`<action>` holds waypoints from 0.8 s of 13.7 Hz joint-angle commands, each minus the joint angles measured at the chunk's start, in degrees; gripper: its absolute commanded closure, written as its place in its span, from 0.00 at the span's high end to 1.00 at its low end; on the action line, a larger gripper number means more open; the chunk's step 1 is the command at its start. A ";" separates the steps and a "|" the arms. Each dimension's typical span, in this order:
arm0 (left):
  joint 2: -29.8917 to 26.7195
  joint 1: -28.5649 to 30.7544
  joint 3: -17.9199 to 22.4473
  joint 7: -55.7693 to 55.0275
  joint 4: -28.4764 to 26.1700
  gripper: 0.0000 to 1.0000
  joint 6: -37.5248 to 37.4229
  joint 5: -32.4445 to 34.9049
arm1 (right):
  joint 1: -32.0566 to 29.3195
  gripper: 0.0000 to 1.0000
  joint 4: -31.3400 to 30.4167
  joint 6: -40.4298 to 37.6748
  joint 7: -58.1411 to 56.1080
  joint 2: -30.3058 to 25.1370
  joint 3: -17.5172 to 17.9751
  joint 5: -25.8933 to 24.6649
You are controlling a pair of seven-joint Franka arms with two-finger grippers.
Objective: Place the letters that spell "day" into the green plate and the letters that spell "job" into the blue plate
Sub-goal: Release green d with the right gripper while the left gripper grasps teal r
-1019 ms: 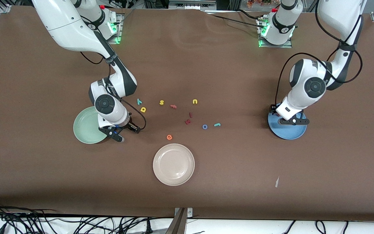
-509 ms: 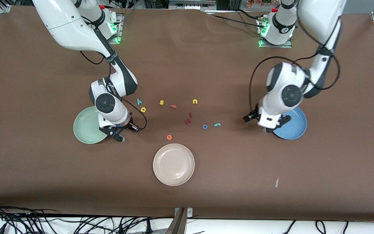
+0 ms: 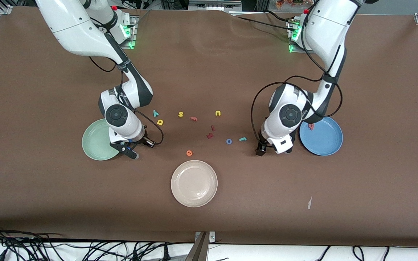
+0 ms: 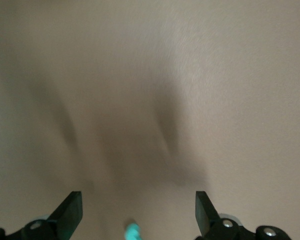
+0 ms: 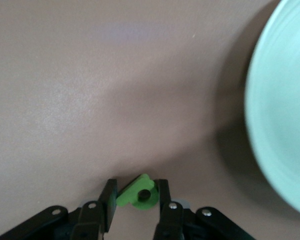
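My right gripper (image 3: pixel 142 149) is low beside the green plate (image 3: pixel 96 139), at the rim nearer the letters. It is shut on the dark green d (image 5: pixel 139 194); the green plate (image 5: pixel 285 115) fills one edge of the right wrist view. The teal y (image 3: pixel 155 113) and yellow a (image 3: pixel 160 122) lie close by. My left gripper (image 3: pixel 273 151) is open over bare table between the teal j (image 3: pixel 243 139) and the blue plate (image 3: pixel 323 139). Between its fingers (image 4: pixel 70 212) shows a blurred bit of teal foam (image 4: pixel 133 232). The pinkish-red b (image 3: pixel 311 126) lies in the blue plate. The blue o (image 3: pixel 229 141) sits beside the j.
A cream plate (image 3: pixel 194 183) lies nearest the front camera, with an orange e (image 3: pixel 189 153) just above it. A yellow s (image 3: pixel 180 114), a reddish letter (image 3: pixel 193 118), a yellow u (image 3: pixel 218 113) and two dark red letters (image 3: pixel 210 132) are scattered mid-table.
The left arm swung from over the blue plate toward the table's middle, opening and leaving the b in the plate. The right gripper's fingers closed on the d beside the green plate.
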 commanded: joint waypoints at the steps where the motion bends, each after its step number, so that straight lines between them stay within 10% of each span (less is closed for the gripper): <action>1: 1.98 -2.29 0.74 -14.56 3.20 0.99 -0.56 3.58 | -1.06 0.10 1.65 -6.86 -4.88 -2.80 -0.64 -0.15; 7: 4.00 -5.89 0.83 -26.55 3.29 0.98 -0.30 4.74 | -6.77 0.10 2.19 -17.16 -22.19 -7.98 -2.49 0.11; 11: 5.15 -6.17 0.74 -27.09 3.37 0.95 1.02 4.56 | -10.47 0.11 -10.61 -9.20 -27.58 -14.48 -3.11 1.08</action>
